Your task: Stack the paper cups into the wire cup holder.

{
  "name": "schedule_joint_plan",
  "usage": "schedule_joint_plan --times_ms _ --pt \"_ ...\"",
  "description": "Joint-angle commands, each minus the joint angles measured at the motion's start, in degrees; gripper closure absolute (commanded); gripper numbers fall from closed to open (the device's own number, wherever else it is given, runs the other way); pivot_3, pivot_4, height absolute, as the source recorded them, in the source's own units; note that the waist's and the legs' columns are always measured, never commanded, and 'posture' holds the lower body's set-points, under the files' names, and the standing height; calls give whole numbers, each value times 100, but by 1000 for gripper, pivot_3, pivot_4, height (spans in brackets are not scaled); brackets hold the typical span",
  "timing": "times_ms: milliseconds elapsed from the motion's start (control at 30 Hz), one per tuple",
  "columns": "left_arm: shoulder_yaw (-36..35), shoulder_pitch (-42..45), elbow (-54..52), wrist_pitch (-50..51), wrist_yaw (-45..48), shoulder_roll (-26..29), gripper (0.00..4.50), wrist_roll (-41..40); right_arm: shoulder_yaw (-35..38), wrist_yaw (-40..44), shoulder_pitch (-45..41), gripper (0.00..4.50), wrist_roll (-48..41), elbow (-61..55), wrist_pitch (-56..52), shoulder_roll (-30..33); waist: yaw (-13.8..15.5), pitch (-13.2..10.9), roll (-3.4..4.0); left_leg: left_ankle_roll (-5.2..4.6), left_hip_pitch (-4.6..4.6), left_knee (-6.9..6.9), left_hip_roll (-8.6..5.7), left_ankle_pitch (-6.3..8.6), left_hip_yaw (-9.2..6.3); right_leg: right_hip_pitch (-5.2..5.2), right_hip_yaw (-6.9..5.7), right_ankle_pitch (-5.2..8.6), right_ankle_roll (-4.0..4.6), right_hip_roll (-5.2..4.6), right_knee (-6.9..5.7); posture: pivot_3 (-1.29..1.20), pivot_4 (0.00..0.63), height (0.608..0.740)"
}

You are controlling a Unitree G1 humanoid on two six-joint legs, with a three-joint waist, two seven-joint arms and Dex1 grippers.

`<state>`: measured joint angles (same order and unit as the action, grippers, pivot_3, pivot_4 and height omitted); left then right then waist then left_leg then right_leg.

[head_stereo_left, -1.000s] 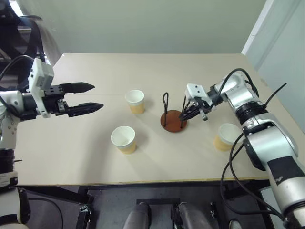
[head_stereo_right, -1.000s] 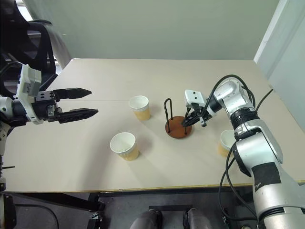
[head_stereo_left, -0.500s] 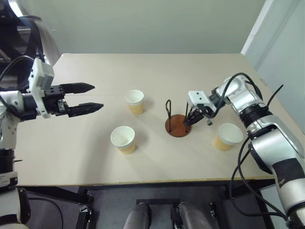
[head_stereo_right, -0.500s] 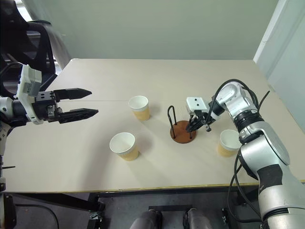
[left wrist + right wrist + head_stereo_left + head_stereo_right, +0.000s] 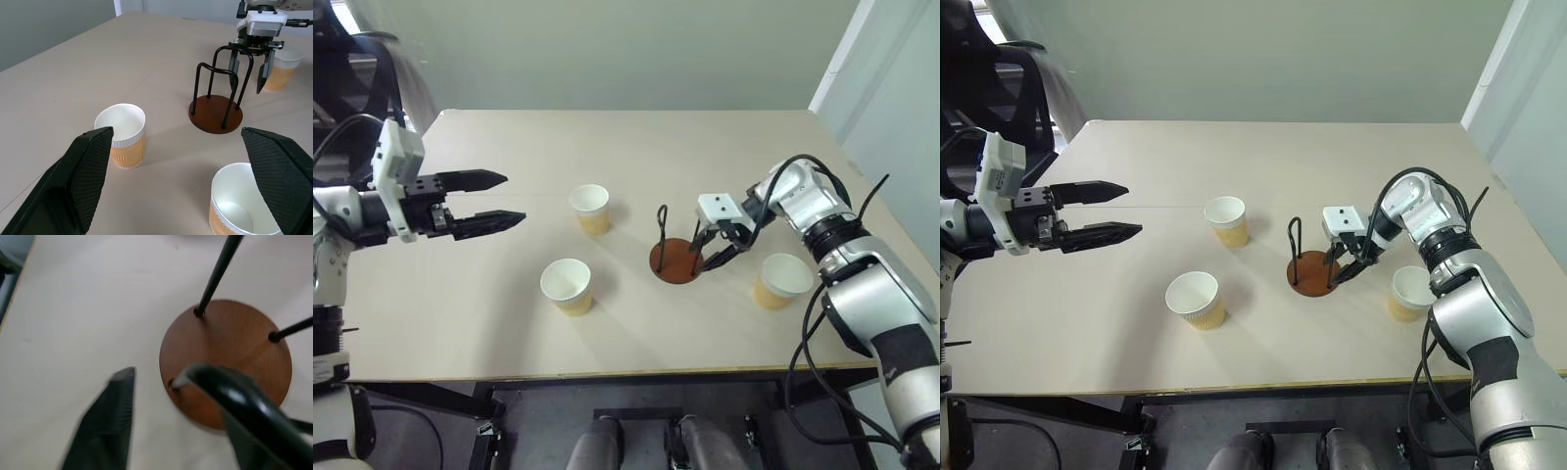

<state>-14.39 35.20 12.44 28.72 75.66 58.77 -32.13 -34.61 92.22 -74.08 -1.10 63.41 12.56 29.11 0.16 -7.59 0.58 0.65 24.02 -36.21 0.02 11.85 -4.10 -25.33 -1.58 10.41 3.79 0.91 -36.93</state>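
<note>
- Wire cup holder point(image 5: 674, 257) stands upright on the tabletop point(image 5: 636, 147), right of centre; brown disc base, black loops, no cup inside.
- Right gripper point(image 5: 714, 251) sits at the holder's right side, fingers spread, straddling one wire loop; the right wrist view shows the wire between the fingers with no pinch on it.
- Three paper cups stand upright, mouths up: one point(image 5: 590, 209) left of the holder, one point(image 5: 567, 286) nearer the front edge, one point(image 5: 778, 280) just right of the right gripper. None stacked yet.
- Left gripper point(image 5: 487, 200) hovers well to the left above the tabletop, fingers spread wide, empty.
- Judgement: step in hand is freeing the holder. Lift the right fingers straight clear of the loop so the wire is not snagged and the base not dragged or tipped.
- Next, probably the cup on the right: grip its wall below the rim lightly, so the paper does not crush.
</note>
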Motion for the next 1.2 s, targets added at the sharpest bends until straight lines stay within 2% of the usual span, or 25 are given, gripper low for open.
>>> schedule_joint_plan --times_ms 33,433,733,1067,1133,1200 --pt "-89 166 -92 -52 -56 30 0 -18 387 -91 -227 649 220 87 166 -9 0 0 0 1 0 0 0 0 0 0 0 0 0 0 0 0 150 740" --pt "-44 419 -256 334 33 -216 0 -348 1173 -486 -576 649 603 385 -105 127 4 0 0 6 0 1 0 3 0 0 0 -12 -18 0 0 0 150 740" --pt "332 716 -420 960 538 -182 0 -620 1408 -141 -673 649 825 284 -64 531 20 0 0 3 2 1 -1 4 1 0 0 -17 -27 0 3 0 150 740" --pt "656 913 -397 1010 732 -273 0 -528 1808 -32 -1015 649 777 223 -440 1123 21 0 0 -23 1 2 0 -13 0 0 -1 -18 -31 0 5 0 150 740" --pt "668 904 -393 995 738 -278 0 -525 1730 23 -965 649 583 32 -693 1281 20 0 0 -28 2 2 0 -14 1 0 0 -18 -34 0 7 0 150 740" --pt "681 876 -384 959 758 -284 0 -513 1344 28 -652 649 244 -480 -928 1616 23 0 1 -29 3 3 0 -15 1 0 0 -20 -38 0 8 0 150 740"
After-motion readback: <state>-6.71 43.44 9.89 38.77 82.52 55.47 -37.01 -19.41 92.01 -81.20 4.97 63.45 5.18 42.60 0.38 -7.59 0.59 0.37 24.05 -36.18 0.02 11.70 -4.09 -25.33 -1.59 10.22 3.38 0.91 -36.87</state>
